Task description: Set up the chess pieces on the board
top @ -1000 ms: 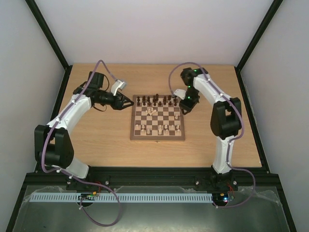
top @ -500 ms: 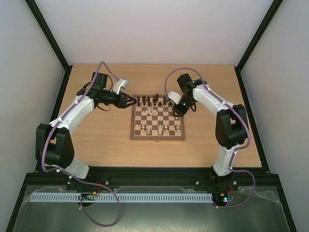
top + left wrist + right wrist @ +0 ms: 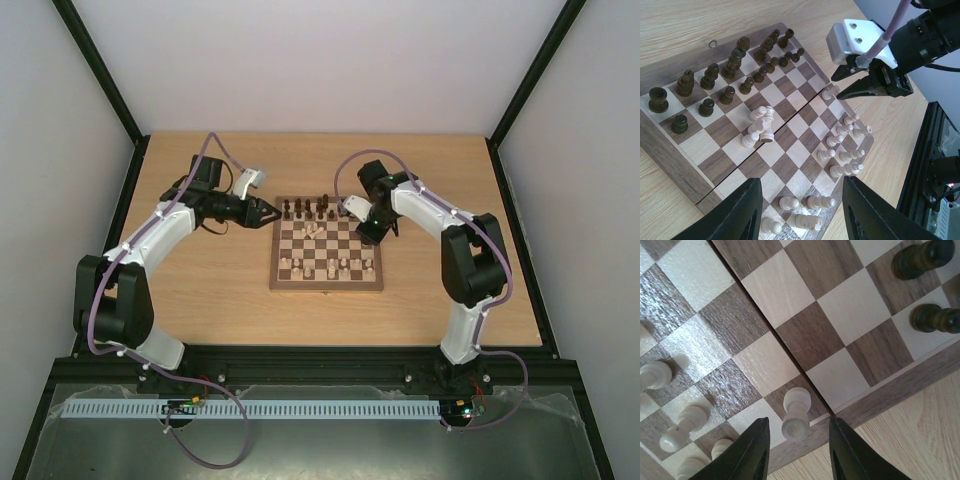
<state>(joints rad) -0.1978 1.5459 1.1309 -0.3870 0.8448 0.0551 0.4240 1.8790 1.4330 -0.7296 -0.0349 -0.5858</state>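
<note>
Cream pawn [image 3: 796,412] upright between right hand [image 3: 798,422] fingers [image 3: 752,450] | top view hides it

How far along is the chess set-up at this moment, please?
Done: the dark pieces fill most of the board's far two rows. In hand: the right jaws stand open around a cream pawn at the board's right edge. Remaining: a tumbled cluster of cream pieces mid-board and the scattered near-side cream pieces need placing. The left jaws hang empty.
</note>
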